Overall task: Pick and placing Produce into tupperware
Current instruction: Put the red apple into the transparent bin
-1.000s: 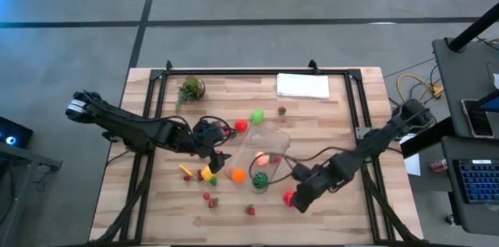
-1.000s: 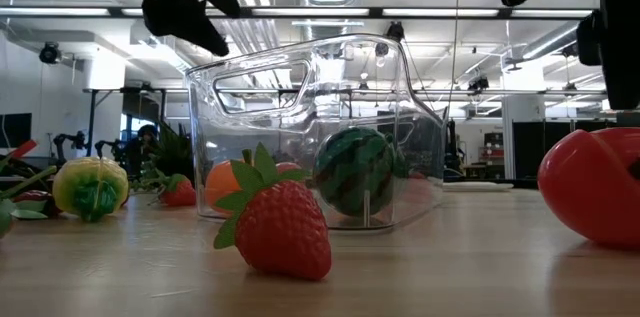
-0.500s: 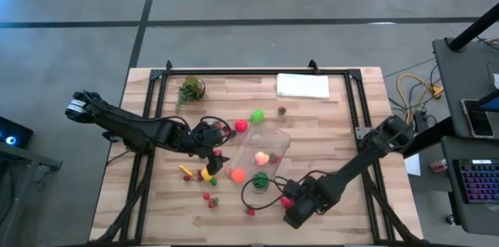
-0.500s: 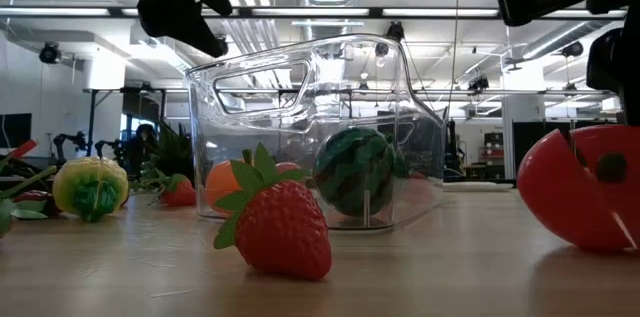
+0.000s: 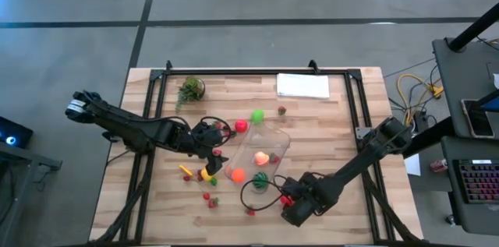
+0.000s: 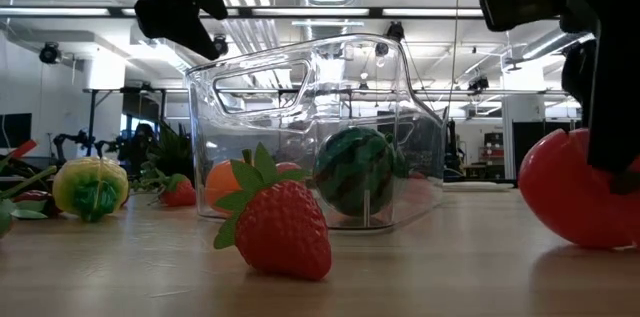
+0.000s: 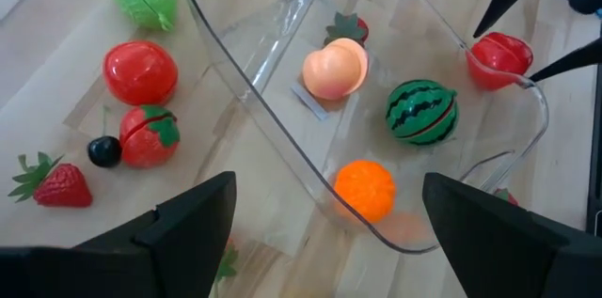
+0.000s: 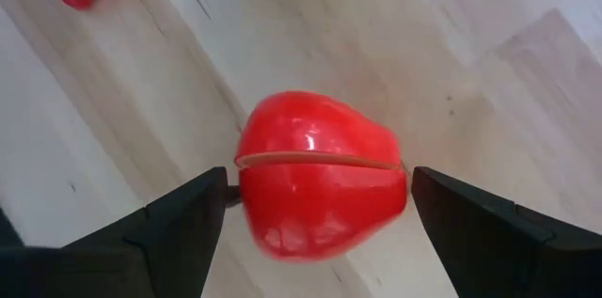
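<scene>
The clear tupperware [image 5: 261,149] stands mid-table and holds an orange [image 7: 365,188], a peach [image 7: 335,68], a small watermelon [image 7: 421,112] and a strawberry [image 7: 348,27]. My left gripper [image 5: 219,152] hovers open above the tub's left rim, holding nothing. My right gripper [image 5: 288,199] is open and low at the table near the tub's near right corner. Its fingers stand on either side of a red produce piece [image 8: 320,174] that rests on the table. More produce lies loose left of the tub [image 5: 207,173]. My right gripper comes at the red piece [image 6: 572,187] from above, one finger [image 8: 193,218] on each side of it at table height. Whether the fingers touch the piece I cannot tell. The piece sits on the table.
A green piece [image 5: 257,114], a red piece [image 5: 241,125] and a dark small one [image 5: 281,109] lie beyond the tub. Strawberries [image 5: 250,210] lie near the near edge. A potted plant [image 5: 190,88] and a white sheet [image 5: 302,85] sit at the far side.
My right gripper has swung toward the near edge and a little left, then come down around the red piece; one finger now stands in front of it in the low view. The red piece has shifted slightly along the table.
</scene>
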Motion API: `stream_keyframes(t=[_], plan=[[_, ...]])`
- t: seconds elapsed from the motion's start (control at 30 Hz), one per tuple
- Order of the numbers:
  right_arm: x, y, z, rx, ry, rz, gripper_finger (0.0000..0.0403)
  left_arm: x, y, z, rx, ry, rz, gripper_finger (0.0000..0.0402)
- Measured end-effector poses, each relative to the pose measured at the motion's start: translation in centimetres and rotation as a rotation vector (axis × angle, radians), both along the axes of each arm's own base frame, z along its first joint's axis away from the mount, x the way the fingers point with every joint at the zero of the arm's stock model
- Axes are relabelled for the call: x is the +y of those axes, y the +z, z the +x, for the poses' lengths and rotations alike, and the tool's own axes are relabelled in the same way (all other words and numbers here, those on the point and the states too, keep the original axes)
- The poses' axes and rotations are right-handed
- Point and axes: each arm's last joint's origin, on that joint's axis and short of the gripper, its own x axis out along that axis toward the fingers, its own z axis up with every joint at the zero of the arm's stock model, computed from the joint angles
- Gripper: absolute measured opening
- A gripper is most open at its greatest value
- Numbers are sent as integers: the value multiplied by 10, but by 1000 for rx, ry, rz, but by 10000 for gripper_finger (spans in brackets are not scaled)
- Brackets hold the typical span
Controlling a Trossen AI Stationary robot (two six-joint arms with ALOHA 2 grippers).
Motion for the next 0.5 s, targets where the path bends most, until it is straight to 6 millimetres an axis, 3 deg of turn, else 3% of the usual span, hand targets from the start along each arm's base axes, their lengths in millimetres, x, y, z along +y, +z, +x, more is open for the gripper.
stream_keyframes(t=[0.5], plan=[[-2,-21,4,41,64,-88,329,0,-3,-1,11,0,4,327]])
